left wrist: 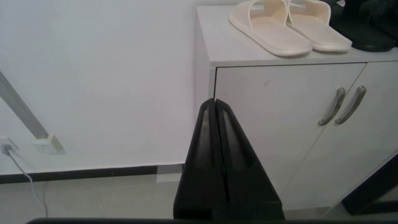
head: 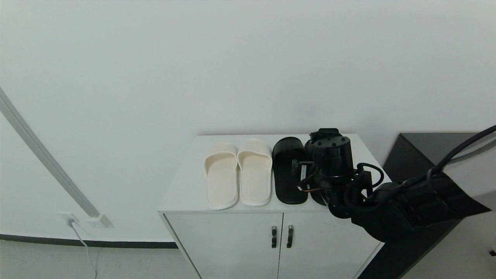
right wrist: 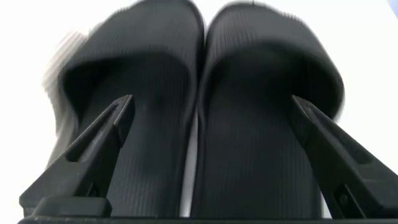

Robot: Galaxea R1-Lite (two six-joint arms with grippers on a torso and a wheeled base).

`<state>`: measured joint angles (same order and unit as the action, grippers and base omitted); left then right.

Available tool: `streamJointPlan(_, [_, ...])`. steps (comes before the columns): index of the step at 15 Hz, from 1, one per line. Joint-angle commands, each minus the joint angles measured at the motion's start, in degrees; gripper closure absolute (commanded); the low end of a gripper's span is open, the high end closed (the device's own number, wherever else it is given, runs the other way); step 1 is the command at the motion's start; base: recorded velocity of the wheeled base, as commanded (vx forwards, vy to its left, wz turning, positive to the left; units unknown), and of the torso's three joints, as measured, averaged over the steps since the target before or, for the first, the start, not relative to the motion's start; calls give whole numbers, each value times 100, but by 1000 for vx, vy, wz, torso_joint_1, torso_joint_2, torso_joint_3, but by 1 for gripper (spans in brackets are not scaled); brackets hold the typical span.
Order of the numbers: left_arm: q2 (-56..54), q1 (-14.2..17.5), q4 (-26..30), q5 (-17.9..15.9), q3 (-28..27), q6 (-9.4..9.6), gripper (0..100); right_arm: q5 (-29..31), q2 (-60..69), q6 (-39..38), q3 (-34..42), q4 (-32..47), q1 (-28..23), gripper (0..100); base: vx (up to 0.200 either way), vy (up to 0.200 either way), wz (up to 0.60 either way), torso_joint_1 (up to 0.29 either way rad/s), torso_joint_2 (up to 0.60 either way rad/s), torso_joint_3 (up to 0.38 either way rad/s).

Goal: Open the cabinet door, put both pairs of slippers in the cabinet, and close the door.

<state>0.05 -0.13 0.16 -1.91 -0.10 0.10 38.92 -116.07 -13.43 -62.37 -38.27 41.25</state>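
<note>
1. The right pincer (right wrist: 211, 99) hangs over the cabinet (head: 186, 182) top at its right end. Its fingers are spread, one outside each of the two black slippers (head: 288, 170), and not yet pinching them.
2. The step in hand looks like taking the black pair as one bundle. To do it well, the fingers should come down on the outer flanks, near the straps where the soles are stiffest, and squeeze across both so the inner edges press together.
3. A squeeze too near the heels would likely let the toes droop or one slipper slide out. Lift straight up off the cabinet and keep the pair level.
4. Both doors (head: 224, 244) are shut, with the handles (head: 274, 236) side by side at the cabinet's middle seam. A door must be opened before the pair can go in.
5. The left pincer (left wrist: 215, 102) is pressed together and holds nothing. It sits low, off the cabinet's front left corner and just above the level of its top, so it seems the free one for a handle.
6. The black slippers lie side by side and touching. Their long axes run from the cabinet's front edge to its back, toes and straps toward the wall, heels at the front edge.
7. The white slippers (head: 238, 174) lie parallel the same way, just beside the black pair toward the cabinet's middle.
</note>
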Motion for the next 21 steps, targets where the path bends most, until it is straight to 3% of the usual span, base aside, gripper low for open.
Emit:
streamJointPlan(1, [4, -4, 2, -2, 1, -1, 100, -25, -382, 227, -162, -339, -117, 0, 0, 0, 0, 0, 0, 0])
streamJointPlan(4, [4, -4, 2, -2, 1, -1, 100, -69, -724, 456, -329, -752, -170, 0, 0, 0, 0, 0, 0, 0])
streamJointPlan(14, [4, 5, 2, -2, 1, -10, 100, -96, -1181, 491, -1076, -735, -346, 0, 0, 0, 0, 0, 0, 0])
streamJointPlan(15, [4, -4, 2, -2, 1, -10, 100, -96, -1190, 508, -1076, -735, -355, 100, 0, 0, 0, 0, 0, 0])
streamJointPlan(21, [4, 5, 2, -2, 1, -10, 100, -87, -909, 649, -1023, -761, -416, 100, 0, 0, 0, 0, 0, 0])
